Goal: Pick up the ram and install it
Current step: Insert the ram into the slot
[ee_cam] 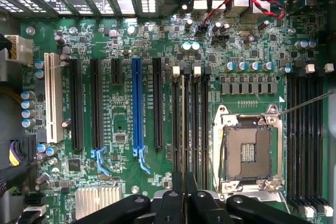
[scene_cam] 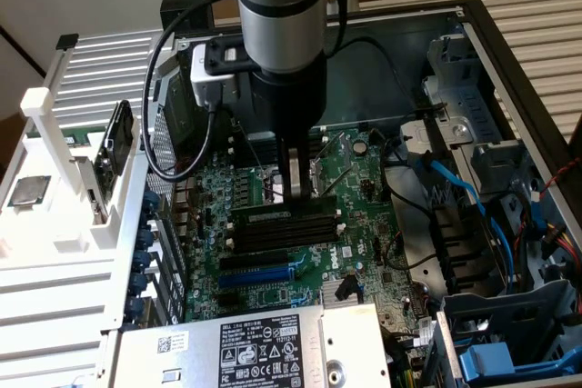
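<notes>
Honestly, the gripper [ee_cam: 184,179] is pinched nearly shut on the ram [ee_cam: 183,129], edge-down over the memory slots [ee_cam: 202,129] beside the CPU socket [ee_cam: 248,150]. Any skew against the slot and pressing could jam it or flex the motherboard [ee_cam: 121,51].

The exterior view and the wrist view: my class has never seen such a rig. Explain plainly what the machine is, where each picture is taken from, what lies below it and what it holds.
The grey column in the exterior view is a robot arm; that camera stands off the arm. The wrist view comes from a camera on the arm, looking down past the black gripper. Below lies an open computer case with a green motherboard, its long black memory slots and an open processor socket. The gripper is shut on the ram, a thin stick, held at one slot; whether it is seated I cannot tell. A white rack stands at the exterior view's left.
</notes>
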Tool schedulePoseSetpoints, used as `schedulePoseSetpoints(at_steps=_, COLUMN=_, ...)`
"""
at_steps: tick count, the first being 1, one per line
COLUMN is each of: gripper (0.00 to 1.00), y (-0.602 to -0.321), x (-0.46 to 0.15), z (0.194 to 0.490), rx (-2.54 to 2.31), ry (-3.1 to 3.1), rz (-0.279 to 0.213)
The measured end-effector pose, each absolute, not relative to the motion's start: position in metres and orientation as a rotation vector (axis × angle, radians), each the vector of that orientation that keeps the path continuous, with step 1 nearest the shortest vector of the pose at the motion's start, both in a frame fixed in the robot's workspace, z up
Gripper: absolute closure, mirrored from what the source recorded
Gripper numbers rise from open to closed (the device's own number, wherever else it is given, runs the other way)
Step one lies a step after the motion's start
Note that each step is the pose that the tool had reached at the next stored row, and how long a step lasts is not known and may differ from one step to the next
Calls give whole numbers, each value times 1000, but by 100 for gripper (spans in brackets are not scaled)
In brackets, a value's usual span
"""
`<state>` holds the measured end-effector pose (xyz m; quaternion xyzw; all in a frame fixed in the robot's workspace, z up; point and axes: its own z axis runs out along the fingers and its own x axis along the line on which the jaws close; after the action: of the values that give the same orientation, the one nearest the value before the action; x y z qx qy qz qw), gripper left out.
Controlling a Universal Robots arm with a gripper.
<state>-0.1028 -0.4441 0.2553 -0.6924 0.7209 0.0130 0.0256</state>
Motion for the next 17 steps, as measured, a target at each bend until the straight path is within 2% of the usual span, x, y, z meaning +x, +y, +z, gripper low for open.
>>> schedulePoseSetpoints(at_steps=17, gripper=88, y=-437, x=-102, z=254, rx=-2152, ry=2232, rz=27)
